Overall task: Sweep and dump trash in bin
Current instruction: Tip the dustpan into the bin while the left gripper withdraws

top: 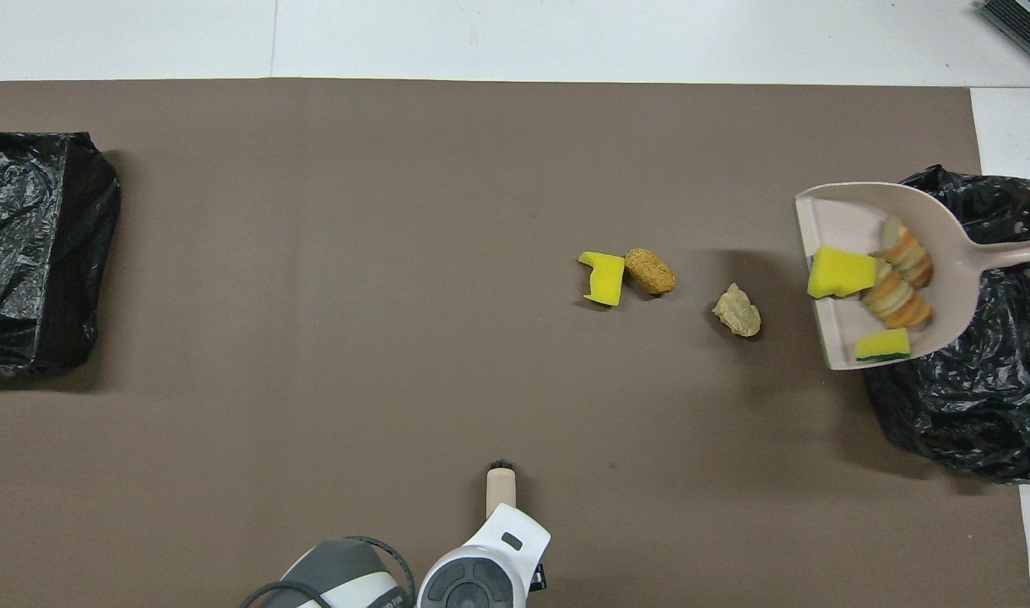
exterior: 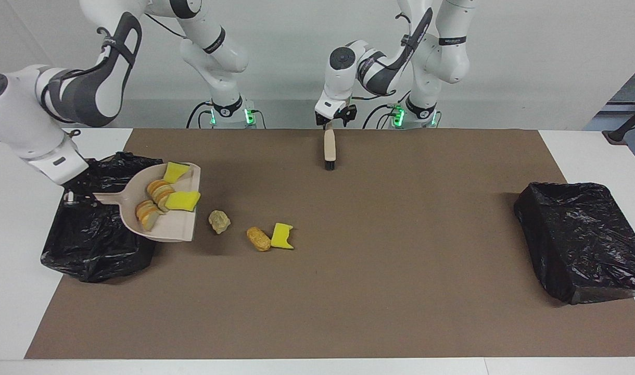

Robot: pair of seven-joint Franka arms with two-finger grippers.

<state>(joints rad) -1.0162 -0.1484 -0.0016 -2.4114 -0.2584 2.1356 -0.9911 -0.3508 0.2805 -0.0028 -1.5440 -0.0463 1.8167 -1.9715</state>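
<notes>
Facing view: the right hand (exterior: 70, 197) is seen clamped on the dustpan (exterior: 164, 208) handle, the loaded pan held tilted over the lined bin (exterior: 96, 237) at the right arm's end. Two yellow sponge chunks (exterior: 182, 200) and two sliced bread pieces (exterior: 150, 213) lie in it. On the counter (exterior: 401, 291) remain a pale lump (exterior: 219, 221), a brown nugget (exterior: 258, 238) and a third sponge chunk (exterior: 282, 236). The left hand (exterior: 330, 124), fingers apart, stands at the brush (exterior: 329, 150) handle. For a clean dump, the pan's open lip should be brought over the bin before tipping. Both views show the lip overhanging the mat; the right hand is shown only in the facing view.
</notes>
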